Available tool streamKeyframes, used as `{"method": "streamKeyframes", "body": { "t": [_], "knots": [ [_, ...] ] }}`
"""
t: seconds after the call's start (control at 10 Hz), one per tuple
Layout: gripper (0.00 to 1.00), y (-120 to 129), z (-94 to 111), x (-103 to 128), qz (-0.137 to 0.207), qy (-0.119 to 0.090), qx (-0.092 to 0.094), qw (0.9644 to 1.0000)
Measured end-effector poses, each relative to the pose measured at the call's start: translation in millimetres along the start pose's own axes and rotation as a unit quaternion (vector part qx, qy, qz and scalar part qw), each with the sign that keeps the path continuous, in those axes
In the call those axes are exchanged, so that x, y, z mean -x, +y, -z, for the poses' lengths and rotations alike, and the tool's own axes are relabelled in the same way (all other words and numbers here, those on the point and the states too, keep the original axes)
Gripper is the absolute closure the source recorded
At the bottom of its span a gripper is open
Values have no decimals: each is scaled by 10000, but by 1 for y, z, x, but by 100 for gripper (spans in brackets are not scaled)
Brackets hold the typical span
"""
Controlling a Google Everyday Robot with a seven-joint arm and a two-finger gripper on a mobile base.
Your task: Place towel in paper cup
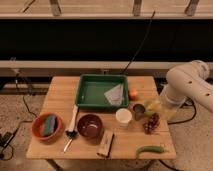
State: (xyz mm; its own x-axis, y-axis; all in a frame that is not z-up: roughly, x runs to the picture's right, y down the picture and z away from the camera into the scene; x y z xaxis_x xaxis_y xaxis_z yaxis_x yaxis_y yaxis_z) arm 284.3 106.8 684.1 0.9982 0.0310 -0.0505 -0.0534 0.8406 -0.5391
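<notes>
The towel [115,93], a pale grey-white cloth folded to a rough triangle, lies in the right part of the green tray [90,93]. The white paper cup [123,116] stands upright on the table just in front of the tray's right front corner. My white arm [192,82] comes in from the right. My gripper [168,109] hangs at its lower end by the table's right edge, to the right of the cup and away from the towel.
A small dark metallic cup [138,108], a yellow item [154,105], grapes [151,123] and an orange fruit [133,93] lie right of the paper cup. A maroon bowl [90,125], a spoon [72,125], an orange bowl with a sponge [47,126], a wooden block [105,144] and a green vegetable [150,149] are at the front.
</notes>
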Motion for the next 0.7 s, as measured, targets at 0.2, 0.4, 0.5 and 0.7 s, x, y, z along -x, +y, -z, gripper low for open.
{"method": "streamKeyframes", "body": {
  "t": [0.2, 0.4, 0.5, 0.7],
  "knots": [
    [35, 0, 0, 0, 0, 0, 0, 10000],
    [35, 0, 0, 0, -1, -1, -1, 10000],
    [35, -2, 1, 0, 8, -3, -5, 10000],
    [35, -15, 3, 12, 144, -40, -42, 9999]
  ]
}}
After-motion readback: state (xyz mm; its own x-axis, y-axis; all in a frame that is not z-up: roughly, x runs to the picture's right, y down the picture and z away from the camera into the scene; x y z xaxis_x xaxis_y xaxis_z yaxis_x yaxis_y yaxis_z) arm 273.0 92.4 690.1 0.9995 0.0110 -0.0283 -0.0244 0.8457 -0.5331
